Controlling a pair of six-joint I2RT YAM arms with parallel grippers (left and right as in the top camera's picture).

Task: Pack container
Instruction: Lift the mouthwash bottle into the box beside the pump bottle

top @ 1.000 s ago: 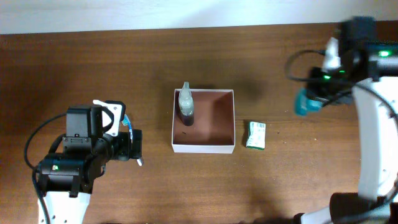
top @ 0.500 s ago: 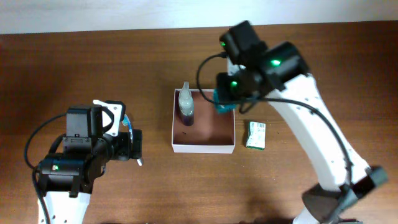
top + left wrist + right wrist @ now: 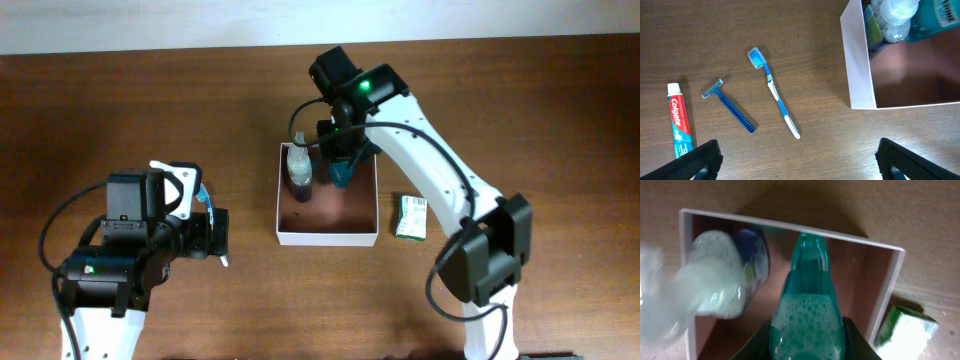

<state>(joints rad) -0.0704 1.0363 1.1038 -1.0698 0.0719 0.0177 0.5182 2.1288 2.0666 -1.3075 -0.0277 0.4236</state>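
Three toiletries lie on the bare table [image 3: 805,30] at the far left of the left wrist view. A toothpaste tube [image 3: 678,121] is outermost, then a blue razor [image 3: 728,106], then a blue and white toothbrush [image 3: 775,93]. The toothbrush's long axis runs roughly alongside the container's near wall, with its head at the far end. The left gripper [image 3: 797,150] hangs above them with its fingers spread wide and nothing between them. Those three items look like the left arm's job, since they lie on its side of the box.

To their right sits the container [image 3: 327,238], square and shallow, white outside and pinkish-brown within, at mid-table. A clear spray bottle [image 3: 298,170] stands upright in its rear left corner.

Just beside that, the right gripper [image 3: 807,341] is closed around a teal bottle [image 3: 807,305] and holds it over the rear middle of the box. From the wrist camera the bottle's long axis points straight away from the hand, and its narrow end reaches toward the box's far wall. The bottle is already within the rim's outline and close beside the spray bottle. I cannot tell whether its end rests on the floor of the box.

My reading is that the next move is a short lowering and release, and the main risk is knocking the neighbouring spray bottle.

Farthest right, a green and white packet [image 3: 411,217] lies on the table just outside the container's right wall, nearer the right arm.
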